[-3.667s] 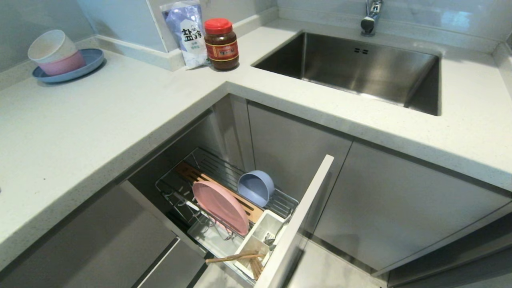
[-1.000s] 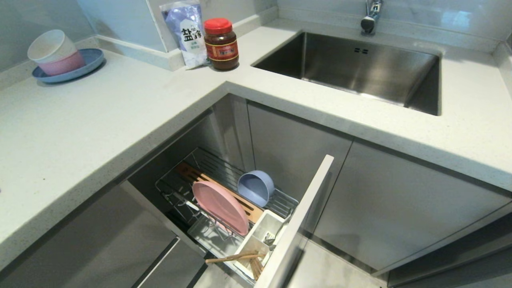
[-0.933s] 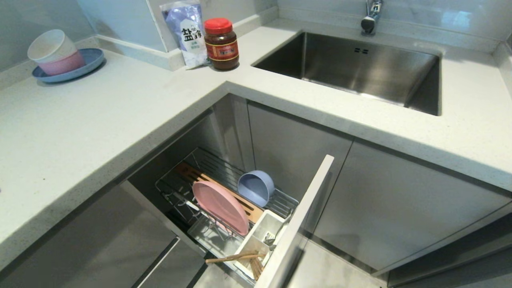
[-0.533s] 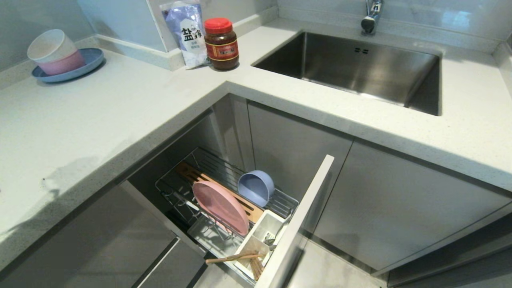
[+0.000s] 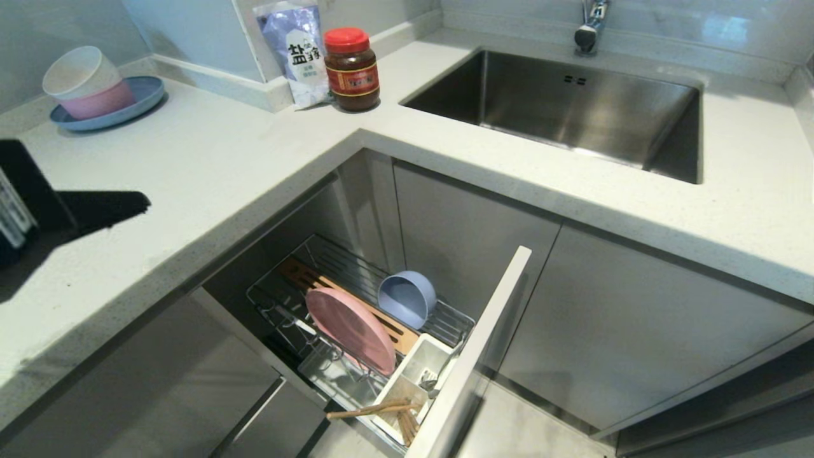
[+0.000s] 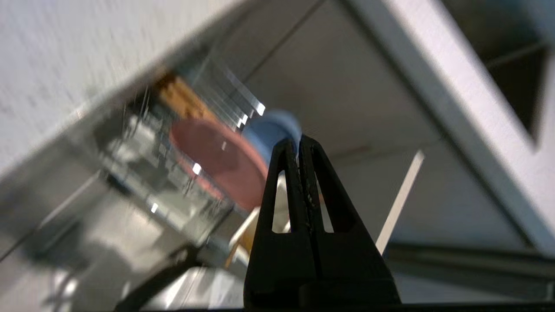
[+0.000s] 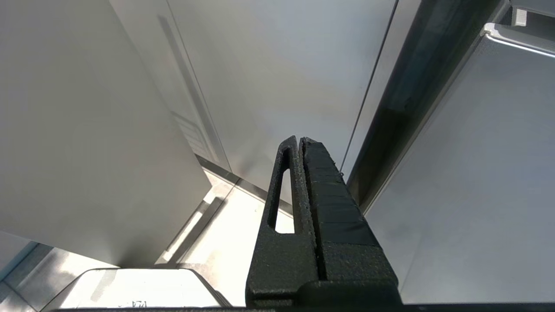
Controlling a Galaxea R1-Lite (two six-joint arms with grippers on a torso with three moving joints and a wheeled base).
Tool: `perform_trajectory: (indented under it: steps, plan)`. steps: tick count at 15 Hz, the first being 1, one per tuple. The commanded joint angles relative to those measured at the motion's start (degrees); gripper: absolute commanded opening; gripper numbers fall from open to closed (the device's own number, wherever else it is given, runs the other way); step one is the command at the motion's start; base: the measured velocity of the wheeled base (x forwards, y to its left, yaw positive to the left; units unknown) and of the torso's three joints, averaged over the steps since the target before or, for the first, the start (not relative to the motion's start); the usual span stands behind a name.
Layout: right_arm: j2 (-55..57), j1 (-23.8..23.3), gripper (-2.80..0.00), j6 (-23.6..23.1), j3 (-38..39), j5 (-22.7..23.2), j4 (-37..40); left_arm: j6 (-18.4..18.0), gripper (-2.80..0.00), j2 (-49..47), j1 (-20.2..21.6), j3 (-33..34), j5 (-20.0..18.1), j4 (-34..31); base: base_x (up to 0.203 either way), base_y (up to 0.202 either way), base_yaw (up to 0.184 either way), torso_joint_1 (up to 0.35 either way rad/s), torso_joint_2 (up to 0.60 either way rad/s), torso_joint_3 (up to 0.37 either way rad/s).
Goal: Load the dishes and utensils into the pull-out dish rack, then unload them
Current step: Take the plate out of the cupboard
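The pull-out dish rack [image 5: 289, 305] stands drawn out under the counter corner, its grey front panel [image 5: 474, 356] towards me. The pink plate [image 5: 350, 327] stands on edge between the prongs, and the blue-grey bowl [image 5: 407, 298] lies on its side behind it by the wooden board [image 5: 305, 277]. In the white cutlery cup [image 5: 413, 372] are the chopsticks [image 5: 372, 410], lying aslant, and the silver spoon [image 5: 429, 380]. My left gripper [image 5: 141, 203] hangs shut and empty over the counter at the left edge. From its wrist view the left gripper [image 6: 298, 141] points towards the plate [image 6: 217, 160] and bowl [image 6: 271, 130]. My right gripper [image 7: 299, 141] is shut and parked beside cabinet fronts.
On the counter [image 5: 191, 165] at the far left, cream and pink bowls sit stacked on a blue plate [image 5: 95, 89]. A salt bag [image 5: 296, 51] and a red-lidded jar [image 5: 351, 70] stand in the corner. The steel sink [image 5: 572, 108] with its faucet [image 5: 591, 25] is at the back right.
My left arm has swung into the head view from the left edge, out over the counter, and its shadow has spread there. Everything in the rack has stayed put.
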State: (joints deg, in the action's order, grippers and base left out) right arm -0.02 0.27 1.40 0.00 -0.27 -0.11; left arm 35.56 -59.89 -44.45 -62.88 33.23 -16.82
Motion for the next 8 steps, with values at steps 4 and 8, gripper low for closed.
perform_trajectory:
  steps: [4, 8]
  plan:
    - [-0.24, 0.05, -2.8, 0.0, 0.09, 0.0, -0.06, 5.43, -2.8, -7.95, -2.42, 1.83, 1.68, -3.5, 0.0, 0.0, 0.0, 0.0, 0.0, 0.0]
    - [-0.24, 0.0, -2.8, 0.0, 0.09, 0.0, -0.07, 12.81, -2.8, -14.18, -5.82, 3.99, 1.91, -5.0, 0.0, 0.0, 0.0, 0.0, 0.0, 0.0]
